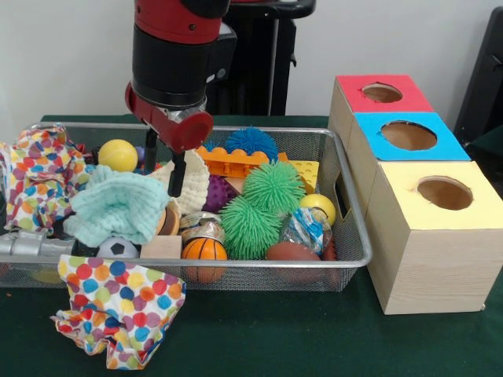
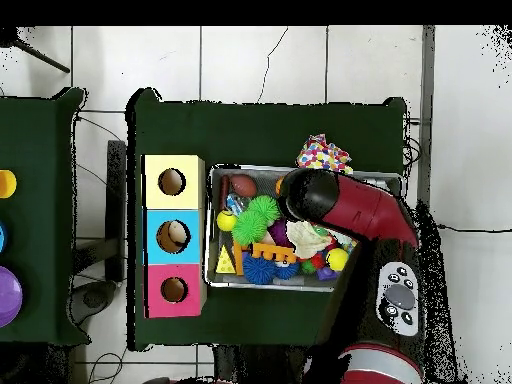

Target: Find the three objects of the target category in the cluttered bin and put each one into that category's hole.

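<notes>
The wire mesh bin (image 1: 346, 182) is full of toys and cloths; it also shows in the overhead view (image 2: 211, 262). My gripper (image 1: 164, 181) hangs in the bin's left half, its two dark fingers (image 1: 178, 174) apart, tips at a mint knitted cloth (image 1: 118, 206) and a white nubby cloth (image 1: 195, 184). It holds nothing I can see. A tan rounded bun-like thing (image 1: 168, 220) peeks from under the mint cloth, just below the gripper. No other bun-like toy shows. The red-topped box's hole (image 1: 382, 93) is at the far right, but at the lower left in the overhead view (image 2: 174, 290). There the arm (image 2: 330, 205) hides the gripper.
Green spiky balls (image 1: 273, 186), a blue one (image 1: 251, 142), yellow balls (image 1: 118, 155), a basketball (image 1: 204, 250), a brown football (image 1: 291, 251), a wooden cube (image 1: 161, 247) and an orange brick (image 1: 236, 162) fill the bin. Polka-dot cloths (image 1: 118, 310) drape its front and left. Blue-topped (image 1: 408, 135) and yellow-topped (image 1: 444, 192) boxes stand nearer.
</notes>
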Controlling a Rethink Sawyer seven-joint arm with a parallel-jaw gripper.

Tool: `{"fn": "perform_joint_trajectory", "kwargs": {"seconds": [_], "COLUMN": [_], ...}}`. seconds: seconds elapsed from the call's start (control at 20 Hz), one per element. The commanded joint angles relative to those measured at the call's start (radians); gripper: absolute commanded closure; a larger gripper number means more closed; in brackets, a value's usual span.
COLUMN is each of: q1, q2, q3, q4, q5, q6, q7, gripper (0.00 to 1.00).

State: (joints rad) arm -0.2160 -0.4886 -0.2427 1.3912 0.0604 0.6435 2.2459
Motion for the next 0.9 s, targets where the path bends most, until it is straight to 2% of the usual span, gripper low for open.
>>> {"fn": "perform_joint_trajectory", "kwargs": {"seconds": [0.05,0.25,0.5,0.7,0.9], "q1": [0.011,0.035,0.05,0.057,0.069], "q2": [0.091,0.099,0.112,0.112,0.149], "q3": [0.044,0.038,0.028,0.012,-0.019], "q4": [-0.001,0.038,0.038,0.029,0.046], "q5": [0.01,0.021,0.031,0.033,0.022], "q6": [-0.065,-0.109,-0.122,-0.084,-0.065], "q7": [0.154,0.191,0.201,0.193,0.205], "gripper": [0.0,0.0,0.0,0.0,0.0]}}
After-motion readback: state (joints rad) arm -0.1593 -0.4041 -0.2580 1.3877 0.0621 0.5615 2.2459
